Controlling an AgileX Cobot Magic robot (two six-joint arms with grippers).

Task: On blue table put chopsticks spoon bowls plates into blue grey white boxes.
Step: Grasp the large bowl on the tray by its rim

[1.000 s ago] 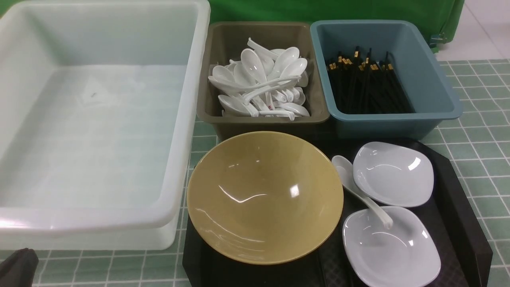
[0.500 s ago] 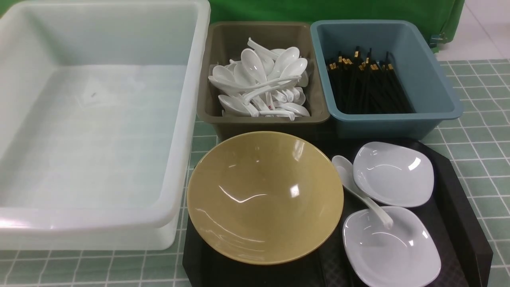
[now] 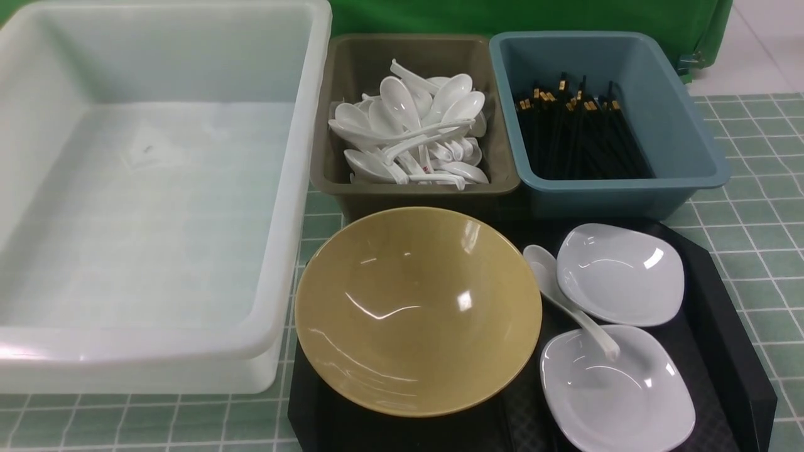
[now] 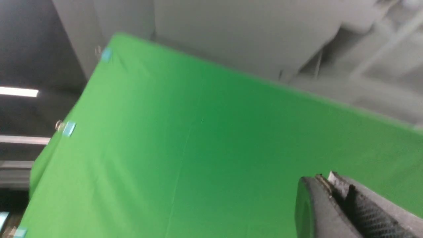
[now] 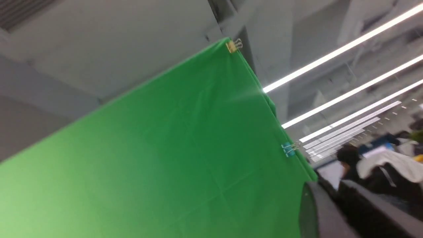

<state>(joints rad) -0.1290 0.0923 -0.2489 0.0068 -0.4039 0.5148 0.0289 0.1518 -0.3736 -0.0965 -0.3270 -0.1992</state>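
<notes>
**A:** Mustard-tan glossy bowl (image 3: pixel 418 311), wide and deep, sat untouched on the black textured tray (image 3: pixel 722 314), just beside the big translucent white tub (image 3: pixel 301 188) at its nine o'clock.

**B:** And what could have tripped you up?

**A:** The glossy white soup spoon (image 3: pixel 565 295) lay at the bowl's three o'clock, its handle propped on the nearer small white dish (image 3: pixel 619 395). Lifting that dish would likely have tipped the spoon off. Glazed rims could slip too.

**B:** And your grip?

**A:** Your left gripper (image 4: pixel 333 188) was closed and empty. Your right gripper (image 5: pixel 330 195) was slightly open.

**B:** Room?

**A:** Twelve o'clock was walled by the grey-brown plastic bin (image 3: pixel 326 176) and the slate-blue plastic bin (image 3: pixel 691 144) holding thin black chopsticks (image 3: pixel 578 138). The pale teal tiled table (image 3: pixel 754 238) lay open only past the small white dishes at three.
</notes>
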